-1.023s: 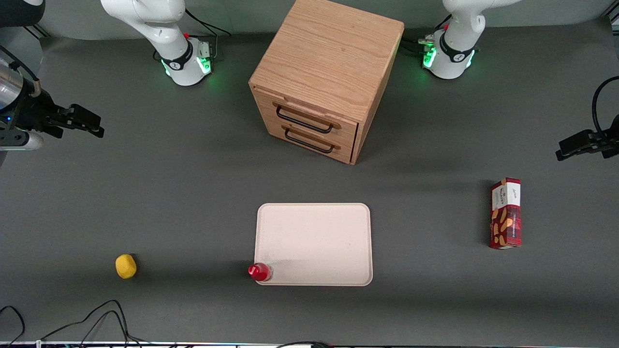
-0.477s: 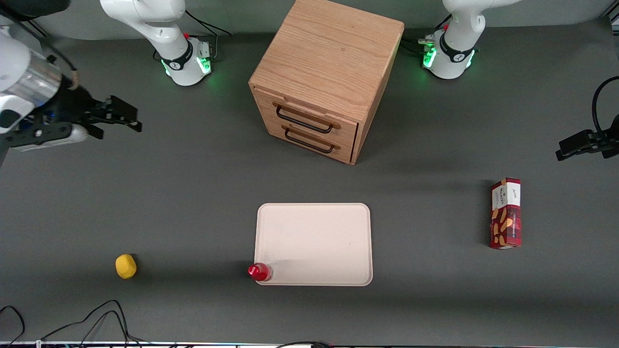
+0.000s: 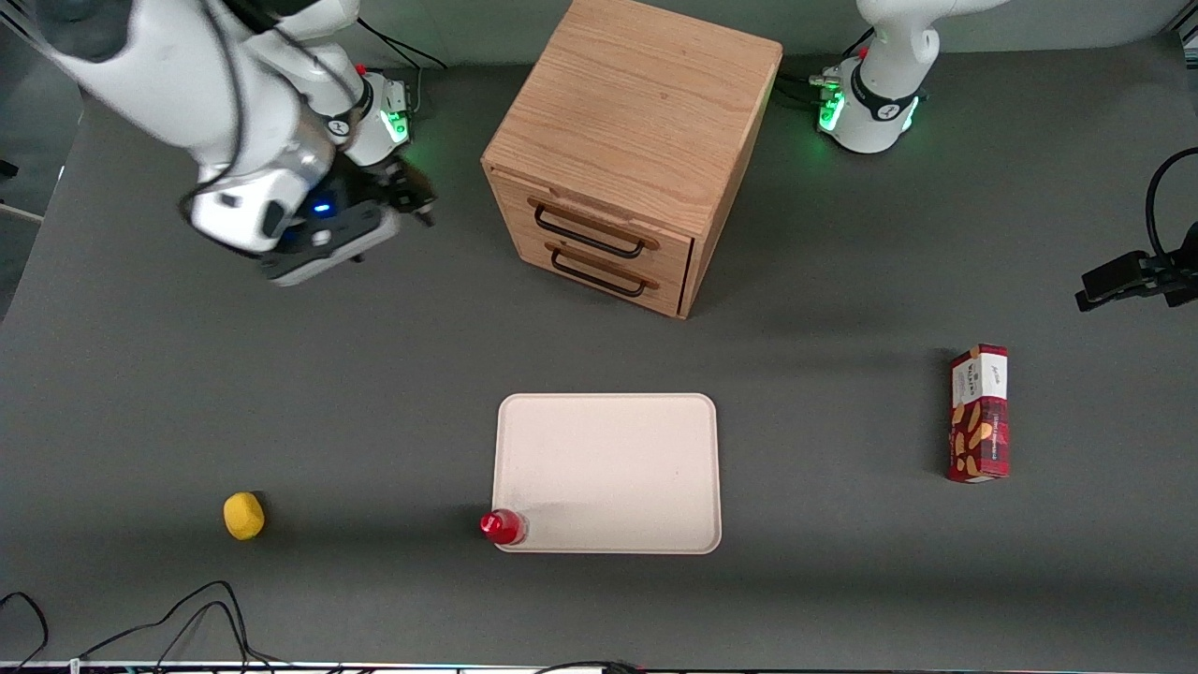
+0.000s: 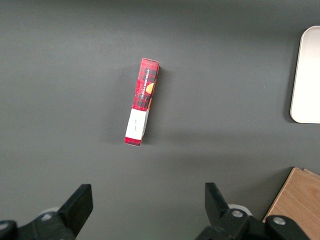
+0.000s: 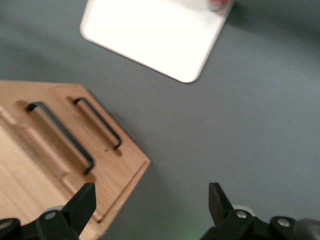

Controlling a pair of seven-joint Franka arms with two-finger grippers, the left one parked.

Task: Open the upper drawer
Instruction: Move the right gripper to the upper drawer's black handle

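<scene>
The light-oak cabinet stands at the back middle of the table. Its upper drawer is shut, with a black bar handle across its front. The lower drawer beneath it is also shut. My right gripper hovers above the table beside the cabinet, toward the working arm's end, apart from it. In the right wrist view the gripper is open and empty. The upper drawer's handle and the lower handle both show there.
A white tray lies nearer the front camera than the cabinet, with a red-capped bottle at its corner. A yellow lemon-like object lies toward the working arm's end. A red biscuit box lies toward the parked arm's end.
My right arm has swung in from the working arm's end of the table toward the cabinet and turned. The drawers and other objects have not moved.
</scene>
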